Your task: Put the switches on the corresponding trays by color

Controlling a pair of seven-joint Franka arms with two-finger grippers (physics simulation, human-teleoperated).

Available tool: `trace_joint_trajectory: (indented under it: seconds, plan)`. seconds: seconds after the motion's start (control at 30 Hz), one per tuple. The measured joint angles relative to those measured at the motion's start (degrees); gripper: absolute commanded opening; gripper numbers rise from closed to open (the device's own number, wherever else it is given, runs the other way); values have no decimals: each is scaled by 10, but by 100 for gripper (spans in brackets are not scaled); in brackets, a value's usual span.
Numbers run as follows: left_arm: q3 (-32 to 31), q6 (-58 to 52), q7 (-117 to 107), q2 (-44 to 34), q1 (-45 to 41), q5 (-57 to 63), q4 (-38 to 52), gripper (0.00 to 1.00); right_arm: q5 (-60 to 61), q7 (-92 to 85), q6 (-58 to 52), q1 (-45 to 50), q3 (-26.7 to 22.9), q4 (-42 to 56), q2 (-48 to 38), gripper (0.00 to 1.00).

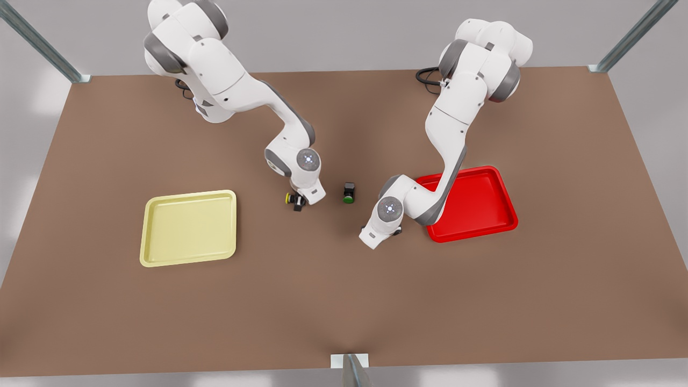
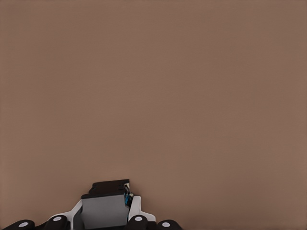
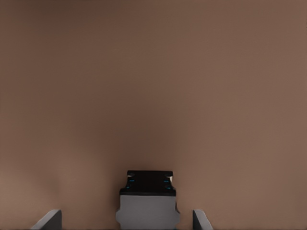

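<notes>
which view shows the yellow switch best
The front view: the yellow switch shows its yellow cap beside the left gripper, between the yellow tray and the green switch. The left wrist view gives its grey-and-black body between the fingers.

Even, bright overhead light; soft faint shadows under arms; no glare.

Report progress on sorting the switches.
Done: nothing; the yellow tray and red tray look empty. In hand: the left gripper is shut on one switch; the right gripper is open around a second switch, not yet gripping. Left: carrying each to its matching tray. The green switch lies on the table.
</notes>
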Motion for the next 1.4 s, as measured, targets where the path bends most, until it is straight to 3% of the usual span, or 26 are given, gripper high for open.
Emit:
trace_joint_trajectory:
  seconds: [0.1,0.2,0.37,0.4,0.57,0.67,0.73,0.9,0.93,0.97,1.0,1.23,1.4]
  plan:
    - [0,-1,0,-1,1,1,1,52,-10,0,0,0,0,-1,1,100]
    - [6,-10,2,-16,3,2,1,53,-11,1,-6,0,0,1,-3,79]
    - [46,-68,91,-66,14,3,-4,53,-21,0,14,-2,0,3,6,79]
    - [59,-76,117,-72,17,3,-6,53,-21,0,14,-4,0,3,6,75]
    - [101,5,235,-181,43,1,-196,54,-21,0,14,-4,0,2,3,69]
    - [155,3,311,-244,42,-2,-267,54,-21,0,14,-4,0,2,3,51]
    - [207,3,386,-272,42,-5,-303,54,-21,0,12,-4,0,2,2,51]
    - [270,12,460,-299,41,-11,-380,56,-21,0,12,-4,0,2,2,48]
    - [272,13,461,-308,41,-12,-394,57,-21,0,11,-4,0,2,1,47]
    - [272,13,461,-311,40,-13,-403,80,-20,-1,11,-4,0,2,1,45]
    - [272,13,461,-311,40,-13,-403,100,-20,-1,10,-4,0,2,0,45]
    - [270,-23,452,-341,39,-16,-386,100,-19,-5,4,-9,0,2,-8,46]
    - [266,-197,399,-300,33,-63,-120,100,-20,-13,-13,-15,-1,1,-27,49]
